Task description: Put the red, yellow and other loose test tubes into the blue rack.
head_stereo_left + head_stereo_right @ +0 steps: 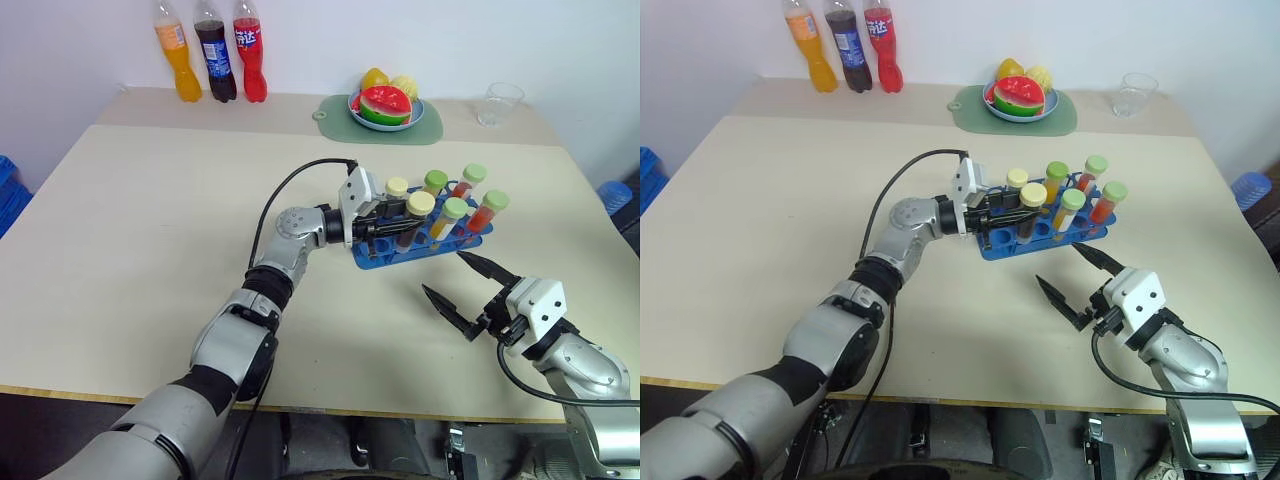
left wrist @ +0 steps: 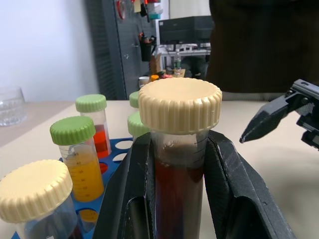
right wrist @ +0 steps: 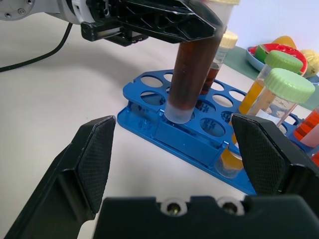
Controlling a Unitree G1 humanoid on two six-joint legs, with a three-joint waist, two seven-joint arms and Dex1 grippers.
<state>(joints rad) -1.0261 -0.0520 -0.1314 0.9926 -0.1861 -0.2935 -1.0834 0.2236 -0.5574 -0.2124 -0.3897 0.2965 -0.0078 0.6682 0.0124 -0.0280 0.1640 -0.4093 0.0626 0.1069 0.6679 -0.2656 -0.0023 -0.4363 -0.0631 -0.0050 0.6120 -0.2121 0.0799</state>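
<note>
Left gripper is clamped on a cream-capped tube of dark brown liquid, holding it upright with its base at a hole on the near edge of the blue rack; green-capped tubes stand in the rack beside it; right gripper hovers near the rack, jaws spread wide and empty.

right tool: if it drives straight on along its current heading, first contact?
Most likely the blue rack: the open right tool points at its near wall, just below the dark tube the left tool holds over a hole. Depth is uncertain.
</note>
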